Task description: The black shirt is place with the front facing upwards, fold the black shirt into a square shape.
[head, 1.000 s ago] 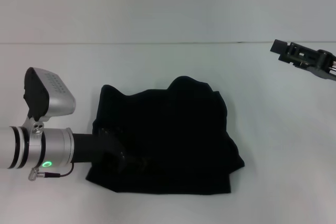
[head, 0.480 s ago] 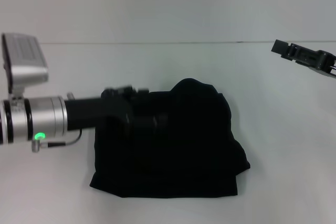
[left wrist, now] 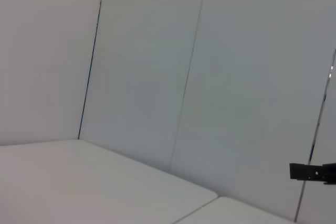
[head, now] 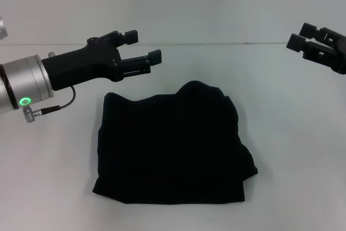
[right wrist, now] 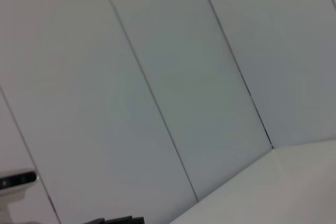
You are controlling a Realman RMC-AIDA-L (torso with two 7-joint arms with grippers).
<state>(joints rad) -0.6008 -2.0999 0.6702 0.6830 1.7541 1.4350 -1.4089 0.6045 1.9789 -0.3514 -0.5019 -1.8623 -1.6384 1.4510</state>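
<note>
On the white counter (head: 292,133) in front of you, the shirt (head: 173,144) lies folded into a rough, slightly lumpy square, plain black side up, with no lettering showing in the head view. Your left claw (head: 146,47) hangs above the counter just beyond the shirt's far left corner, clear of the cloth; its two fingers (head: 154,55) stand well apart and hold nothing. A green light glows on the silver wrist behind it, and a thin cable loops below that wrist. Your right claw (head: 300,36) sits far off at the right edge, well away from the shirt and raised over the counter; its fingertips show a gap between them with nothing in it, so it too is spread and empty. The left wrist view shows only pale wall panels, a strip of counter and the tip of the right claw (left wrist: 310,171) at its edge. The right wrist view shows wall panels and a corner of counter.
</note>
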